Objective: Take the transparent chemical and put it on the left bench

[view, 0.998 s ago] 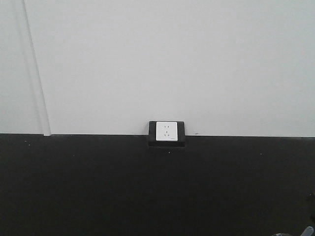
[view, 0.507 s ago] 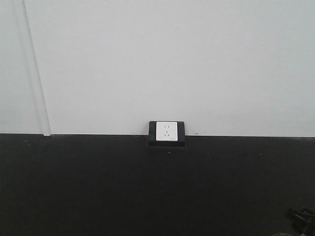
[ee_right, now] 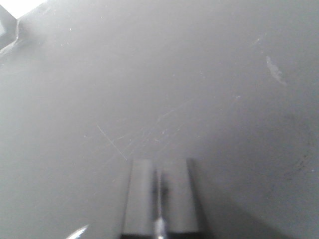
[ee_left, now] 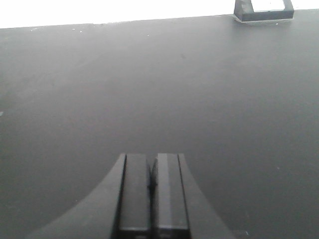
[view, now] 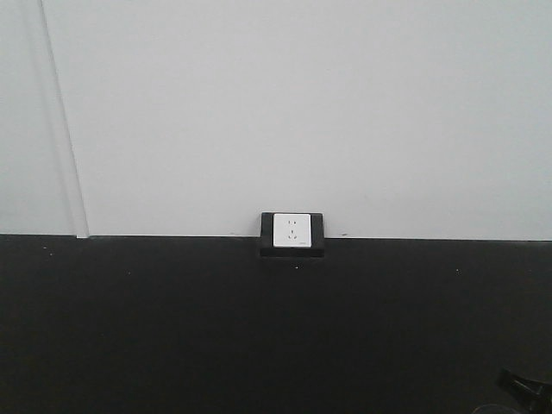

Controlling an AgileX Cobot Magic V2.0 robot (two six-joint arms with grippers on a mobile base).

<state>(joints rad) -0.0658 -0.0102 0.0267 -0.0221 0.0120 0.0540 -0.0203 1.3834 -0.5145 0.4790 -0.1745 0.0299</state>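
Note:
The transparent chemical cannot be made out for sure. A faint curved glassy edge [view: 493, 409] shows at the bottom right of the front view, and a bright curved glint [ee_right: 76, 232] at the bottom left of the right wrist view. My left gripper [ee_left: 153, 164] is shut and empty over the black bench top [ee_left: 159, 89]. My right gripper [ee_right: 159, 172] is shut on a thin, clear thing over the scratched dark bench surface [ee_right: 199, 74]. A dark part of my right arm [view: 524, 383] pokes into the front view at the bottom right.
A white wall socket in a black housing [view: 292, 232] sits at the back edge of the black bench [view: 172, 328], under the white wall. The socket housing also shows in the left wrist view [ee_left: 264, 11] at the top right.
In the front view a dark part of my right arm has come up into the bottom right corner, then shifted slightly lower and left. The bench and socket have not moved.

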